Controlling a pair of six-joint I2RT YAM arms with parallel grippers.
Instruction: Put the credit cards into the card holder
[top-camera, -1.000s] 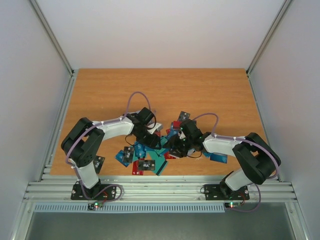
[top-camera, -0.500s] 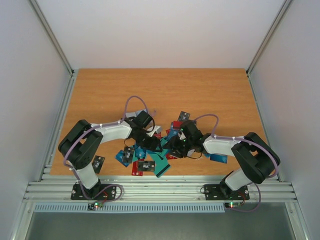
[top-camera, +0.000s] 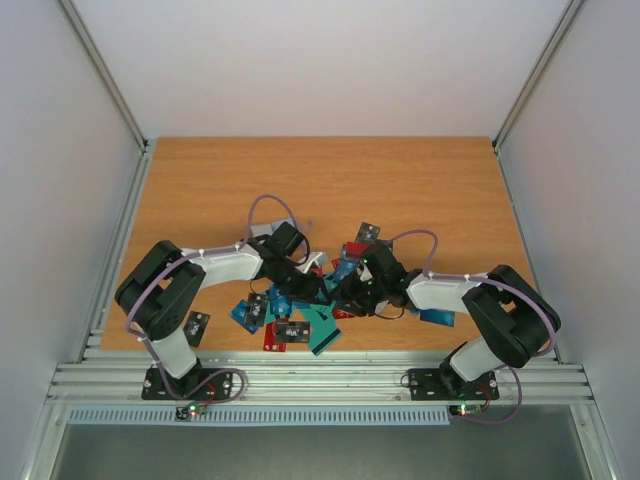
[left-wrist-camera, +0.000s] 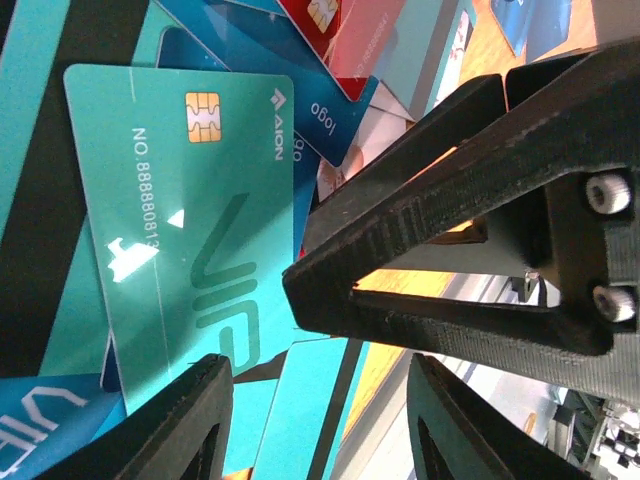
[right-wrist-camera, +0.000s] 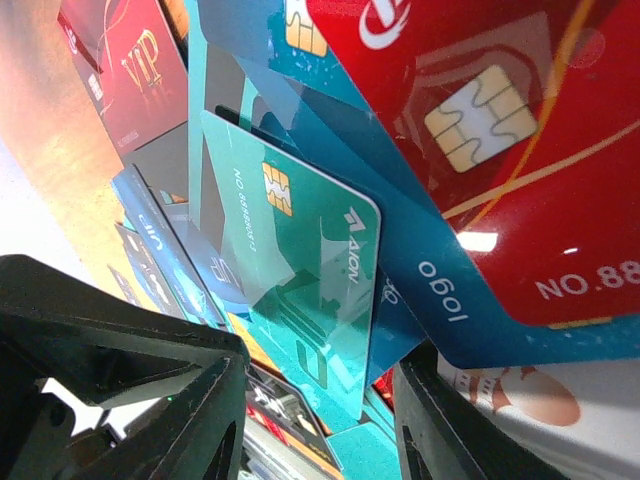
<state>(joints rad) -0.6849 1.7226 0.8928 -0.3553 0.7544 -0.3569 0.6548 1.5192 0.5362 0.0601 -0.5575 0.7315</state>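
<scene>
Credit cards (top-camera: 318, 326) are heaped near the front middle of the wooden surface (top-camera: 400, 180), between the two arms. The heap is overlapped and partly covered by both wrists, so its number cannot be counted. Three cards are seen apart from it: one dark card (top-camera: 197, 325) by the left arm's base, one blue card (top-camera: 437, 316) beside the right arm, and one far card (top-camera: 368, 231), also dark, beyond the heap. In the close views one teal card (left-wrist-camera: 190, 220), with a gold chip and the letters VIP, is laid over several blue ones. One red chip card (right-wrist-camera: 480, 120), cut off by the frame, is laid over a blue logo card (right-wrist-camera: 430, 270). The card holder cannot be made out in any view. Two end effectors are set low over the heap, tips turned toward each other. The left end effector (left-wrist-camera: 318, 365) is seen with its fingers apart, the teal card's lower edge lying just beyond them. The right end effector (right-wrist-camera: 315, 370) is likewise seen with its fingers apart, over the same teal card. Whether any finger touches a card cannot be told.
</scene>
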